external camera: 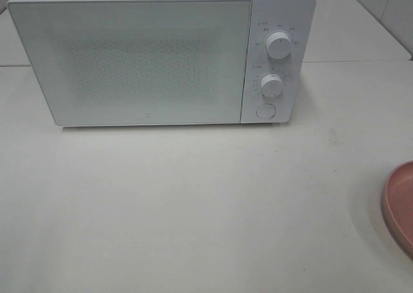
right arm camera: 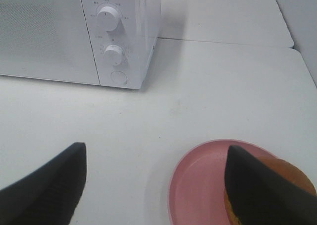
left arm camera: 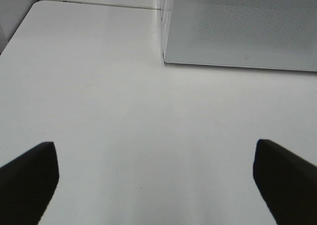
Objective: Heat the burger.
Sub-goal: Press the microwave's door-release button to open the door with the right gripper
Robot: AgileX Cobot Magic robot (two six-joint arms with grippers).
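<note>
Gleaming white tabletop point(external camera: 193, 209) under microwave point(external camera: 129, 60)

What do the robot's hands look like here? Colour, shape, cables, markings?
Both the left hand and right hand show only two plain matte black, wedge-shaped fingers. No cables or markings visible. Arms are out of every view.

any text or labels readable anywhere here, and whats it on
No text can be read.
Markings around the upper knob of the microwave: too small and blurred.
Markings around the lower knob: too small and blurred.
Small mark low on the microwave's front: too small to read.
Pink plate: no text visible.
</note>
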